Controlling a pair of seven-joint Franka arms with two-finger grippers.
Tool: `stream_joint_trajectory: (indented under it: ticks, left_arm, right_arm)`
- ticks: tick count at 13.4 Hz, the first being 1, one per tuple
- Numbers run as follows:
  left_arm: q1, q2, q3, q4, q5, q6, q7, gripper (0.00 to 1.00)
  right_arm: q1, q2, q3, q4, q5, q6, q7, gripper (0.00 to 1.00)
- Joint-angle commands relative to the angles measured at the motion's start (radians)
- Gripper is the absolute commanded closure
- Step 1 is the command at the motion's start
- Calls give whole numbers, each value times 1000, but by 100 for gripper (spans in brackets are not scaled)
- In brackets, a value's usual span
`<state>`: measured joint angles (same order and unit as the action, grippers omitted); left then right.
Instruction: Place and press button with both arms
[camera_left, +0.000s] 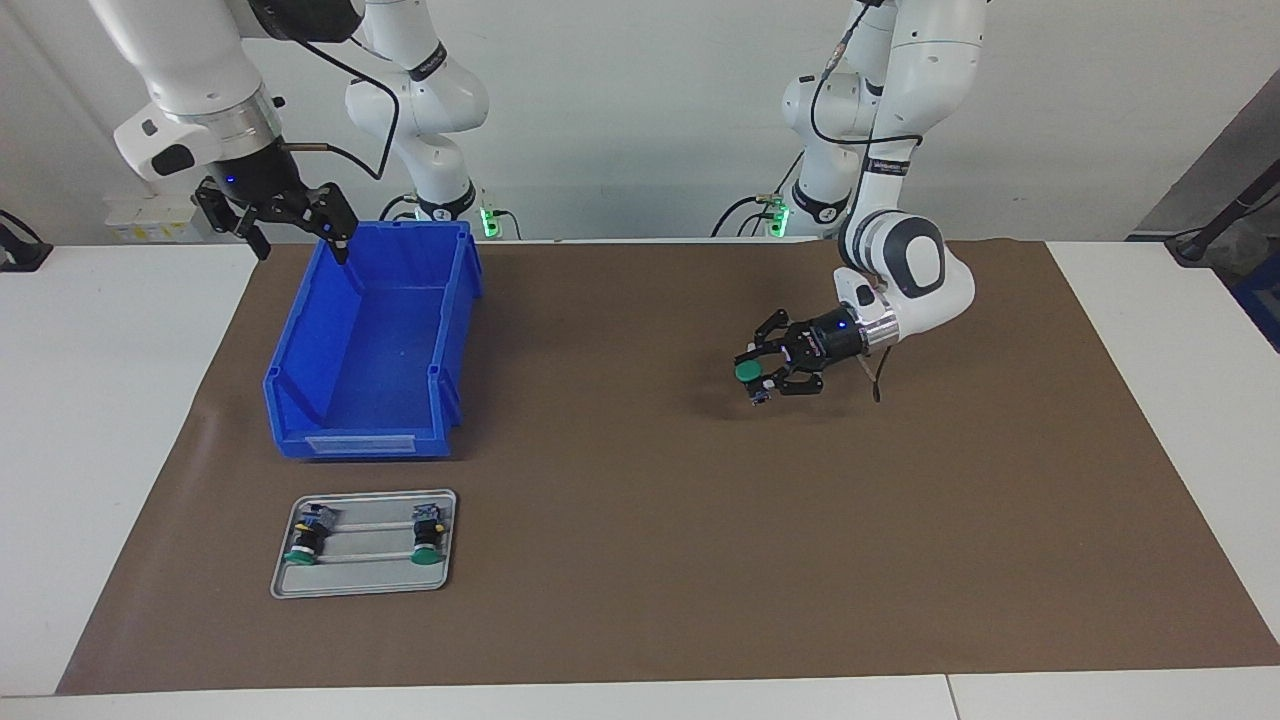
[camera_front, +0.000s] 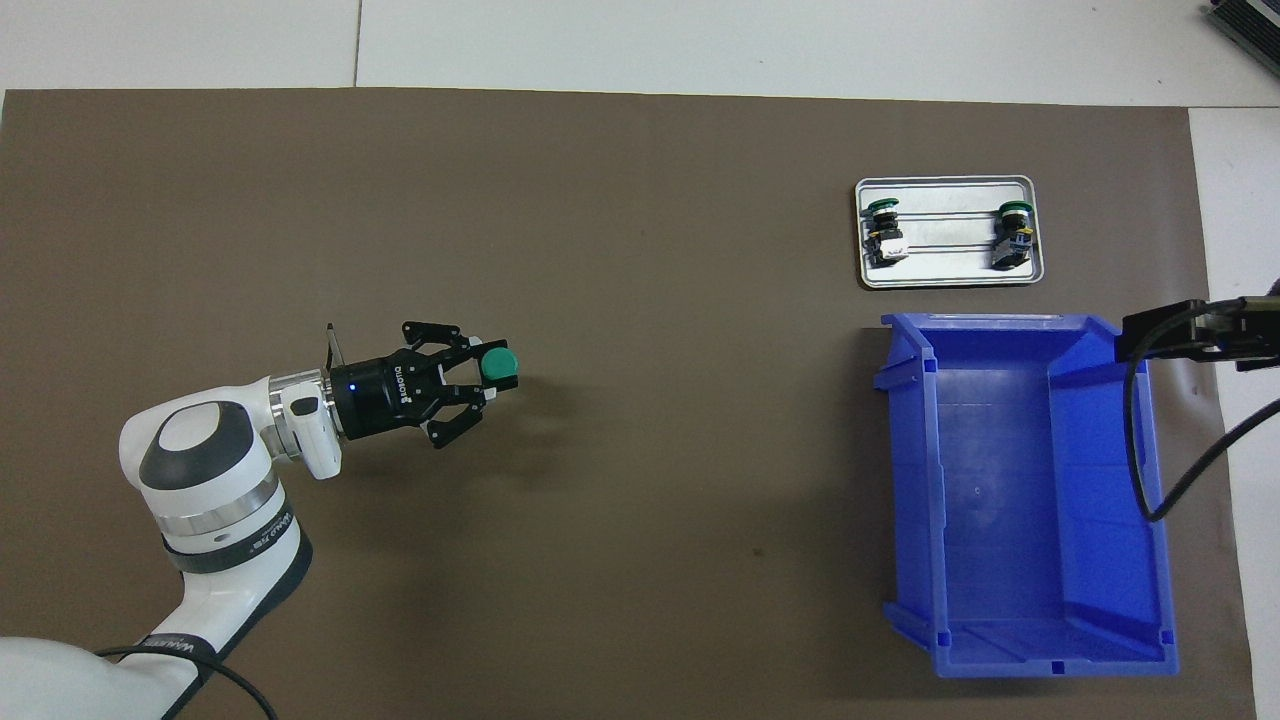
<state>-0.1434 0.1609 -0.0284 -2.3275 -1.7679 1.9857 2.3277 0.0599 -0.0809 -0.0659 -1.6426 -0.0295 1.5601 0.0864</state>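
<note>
Starting at the bottom of the facing view: a small metal tray (camera_left: 363, 581) sits low and left of centre in the frame, with two spare buttons (camera_left: 305, 535) lying on their sides in it, green caps pointing toward the frame's bottom edge. Probably that's the supply, laid flat so a claw can pinch one across its body.

Just above the tray is an empty blue bin (camera_left: 372, 340), label end facing the tray. My guess is it's for finished parts, though nothing's in it.

Middle right of the frame: the left gripper (camera_left: 762, 375) hangs low over the brown mat (camera_left: 640, 560), turned sideways, pinching the button (camera_left: 748, 371) by its black body. Green cap sticks out clear of the fingers — makes sense, it leaves the cap free for the other arm to press. The button is clear of the mat.

Upper left corner: the right gripper (camera_left: 300, 225) waits by the bin's corner nearest the tray, fingers spread and holding nothing — parked out of the way until the button is set down, I'd say.
</note>
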Motion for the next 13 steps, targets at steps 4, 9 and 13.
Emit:
stream_joint_trajectory:
  ticks: [4, 9, 13]
  left_arm:
    - [-67, 37, 13, -30, -145, -28, 146, 100]
    - [-113, 135, 15, -26, -270, -50, 284, 100]
    - [-139, 178, 16, -7, -303, -44, 321, 100]
  right_arm:
    - [-3, -20, 3, -17, 2, -6, 0, 0]
    - [-3, -20, 3, -17, 2, -6, 0, 0]
    - [-3, -20, 3, -17, 2, -6, 0, 0]
